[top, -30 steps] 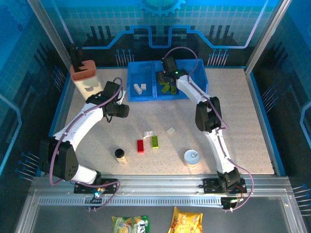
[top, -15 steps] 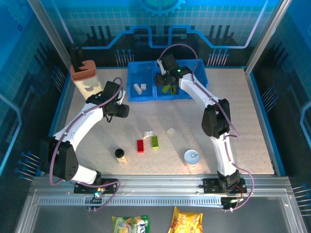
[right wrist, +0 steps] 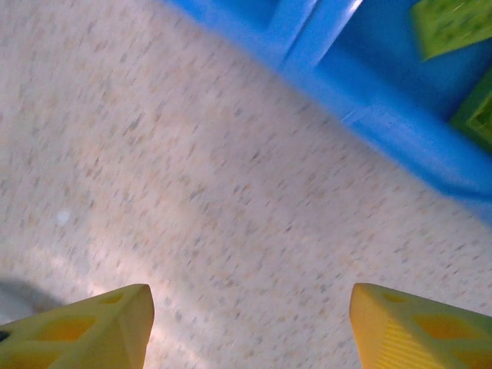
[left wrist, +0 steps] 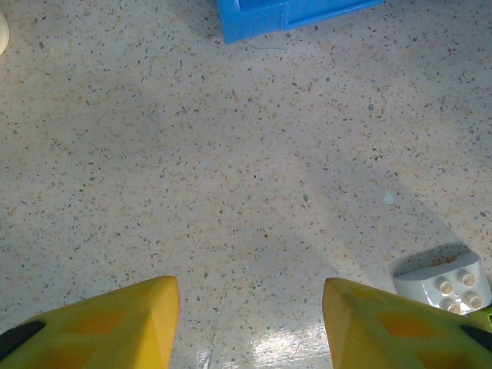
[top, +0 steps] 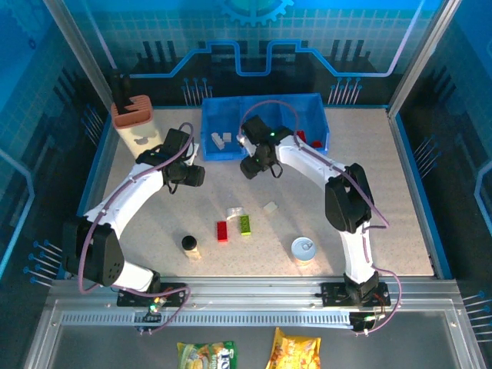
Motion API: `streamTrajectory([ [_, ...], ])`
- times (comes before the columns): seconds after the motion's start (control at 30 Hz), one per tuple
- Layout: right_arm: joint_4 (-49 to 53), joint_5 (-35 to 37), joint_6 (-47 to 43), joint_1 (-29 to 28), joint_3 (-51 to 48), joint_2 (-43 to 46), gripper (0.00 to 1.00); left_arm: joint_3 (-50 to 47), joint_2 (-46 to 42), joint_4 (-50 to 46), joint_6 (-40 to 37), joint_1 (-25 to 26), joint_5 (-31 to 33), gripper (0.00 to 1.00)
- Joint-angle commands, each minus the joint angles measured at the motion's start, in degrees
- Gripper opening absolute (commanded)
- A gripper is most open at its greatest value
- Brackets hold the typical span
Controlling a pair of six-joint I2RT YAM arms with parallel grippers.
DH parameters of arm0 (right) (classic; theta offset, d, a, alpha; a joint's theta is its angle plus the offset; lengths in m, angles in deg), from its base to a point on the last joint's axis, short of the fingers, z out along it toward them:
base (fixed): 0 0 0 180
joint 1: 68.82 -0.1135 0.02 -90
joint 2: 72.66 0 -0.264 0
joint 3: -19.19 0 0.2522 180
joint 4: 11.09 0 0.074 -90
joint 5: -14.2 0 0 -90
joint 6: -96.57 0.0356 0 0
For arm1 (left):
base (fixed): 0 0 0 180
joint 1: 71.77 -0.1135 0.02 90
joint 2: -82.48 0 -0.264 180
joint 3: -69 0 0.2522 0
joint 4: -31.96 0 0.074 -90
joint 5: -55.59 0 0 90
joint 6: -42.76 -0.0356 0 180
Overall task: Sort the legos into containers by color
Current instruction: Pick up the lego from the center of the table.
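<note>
Between picks, by the look of it: the right hand (top: 256, 165), spread wide and empty, hangs over the counter (top: 369, 177) just in front of the blue tray (top: 217, 119). The loose pieces (a white brick (top: 234, 211), red brick (top: 222, 231), green brick (top: 245, 224) and cream brick (top: 270, 206)) lie apart from it, nearer the arms' bases. The next move calls for a descent onto one. The left hand (top: 188, 175) is unclenched too.

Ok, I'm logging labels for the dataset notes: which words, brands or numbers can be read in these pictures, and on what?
No text can be read anywhere.
Green bag at the near edge: printed, too small to read.
Yellow bag beside it: printed, too small to read.
Can and bottle: no legible label.
Gear graphic at the far end: a picture, no words.
</note>
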Motion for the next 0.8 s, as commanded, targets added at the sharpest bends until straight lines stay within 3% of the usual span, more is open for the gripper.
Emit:
streamTrajectory([
  [0.0, 1.3, -5.6, -5.6, -1.7, -4.1, 4.1, 0.69, -0.5, -1.1, -0.1, -0.1, -0.4, -0.8, 0.54],
  [0.13, -0.6, -13.4, -15.1, -3.5, -8.7, 6.0, 0.68, -0.5, -1.1, 0.0, -0.1, -0.4, -0.7, 0.54],
  [0.4, -6.5, -17.5, -34.6, -8.0, -15.7, 7.3, 0.62, -0.6, -1.7, 0.0, -0.1, -0.4, 0.6, 0.54],
  [0.77, -4.0, -14.9, -51.1, -13.1, -12.7, 2.6, 0.61, -0.8, -4.5, 0.5, 1.5, -4.3, 4.2, 0.54],
])
